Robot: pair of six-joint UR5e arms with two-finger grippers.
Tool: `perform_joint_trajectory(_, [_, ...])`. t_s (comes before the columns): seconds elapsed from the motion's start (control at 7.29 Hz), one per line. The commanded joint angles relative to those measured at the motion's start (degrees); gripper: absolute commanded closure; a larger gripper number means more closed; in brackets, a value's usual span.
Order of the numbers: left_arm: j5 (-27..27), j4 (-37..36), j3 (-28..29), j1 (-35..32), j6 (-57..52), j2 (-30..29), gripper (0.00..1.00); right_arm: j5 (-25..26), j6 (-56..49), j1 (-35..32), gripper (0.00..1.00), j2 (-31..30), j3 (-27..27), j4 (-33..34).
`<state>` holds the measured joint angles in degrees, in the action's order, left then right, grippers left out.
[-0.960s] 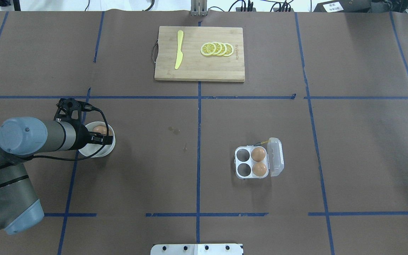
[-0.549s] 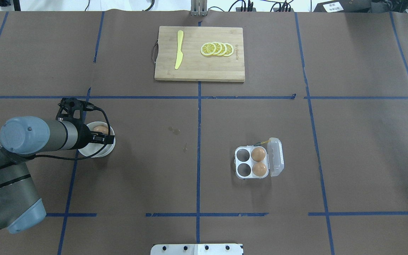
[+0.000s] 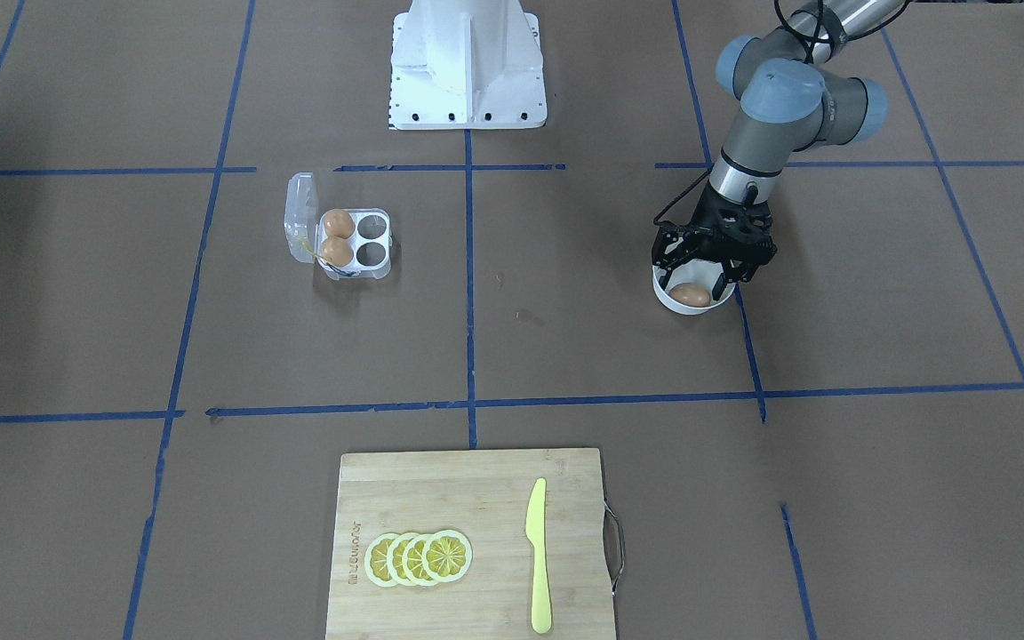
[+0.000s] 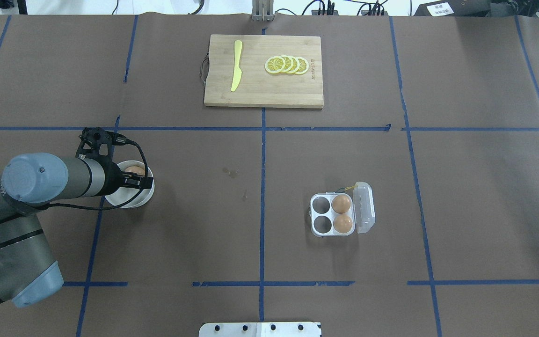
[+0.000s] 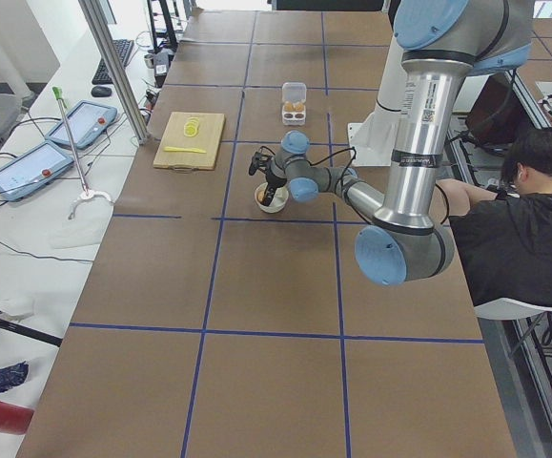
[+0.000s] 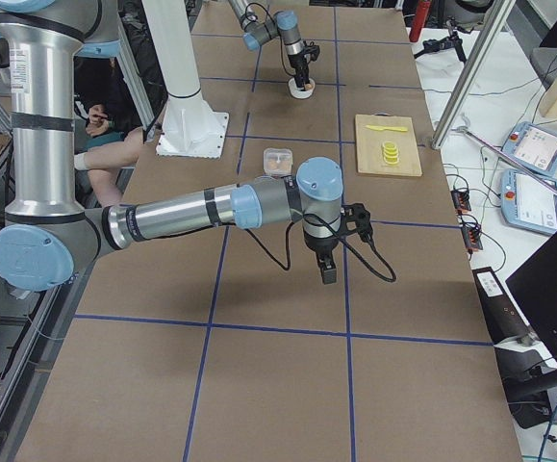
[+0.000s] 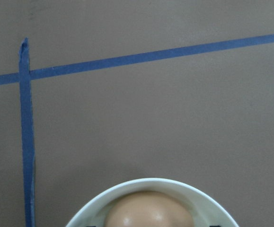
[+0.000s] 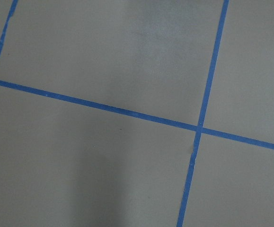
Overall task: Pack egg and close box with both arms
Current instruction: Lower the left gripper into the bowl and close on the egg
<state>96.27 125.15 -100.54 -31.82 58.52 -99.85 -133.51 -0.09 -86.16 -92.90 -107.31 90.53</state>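
Over at the right of the front-facing view, the left gripper (image 3: 699,277) hangs down into the white bowl (image 3: 694,311), its fingers spread apart on either side of the egg (image 3: 690,295), which lies in the bowl and does not look clamped yet. So I'd say the job has barely begun: nothing is lifted. The box (image 4: 322,225) sits right of centre in the overhead view, its lid (image 4: 364,207) open, two other eggs (image 4: 342,204) in its right-hand cells, the left two empty. The right gripper (image 6: 327,270) hovers over bare table; I cannot tell how wide it is. Carrying, placing and closing all remain.
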Motion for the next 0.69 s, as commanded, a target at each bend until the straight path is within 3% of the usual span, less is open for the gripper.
perform_joint_trajectory(0.0, [-0.03, 0.0, 0.35, 0.0, -0.16, 0.0, 0.16, -0.09, 0.0, -0.06, 0.0, 0.0, 0.08, 0.0])
perform_joint_trajectory(0.14, [-0.03, 0.0, 0.35, 0.0, -0.16, -0.09, 0.18, -0.09, 0.0, -0.06, 0.0, 0.0, 0.08, 0.0])
perform_joint_trajectory(0.55, [-0.03, 0.0, -0.09, 0.0, -0.25, -0.09, 0.52, -0.09, 0.0, -0.14, 0.0, -0.09, 0.08, 0.0])
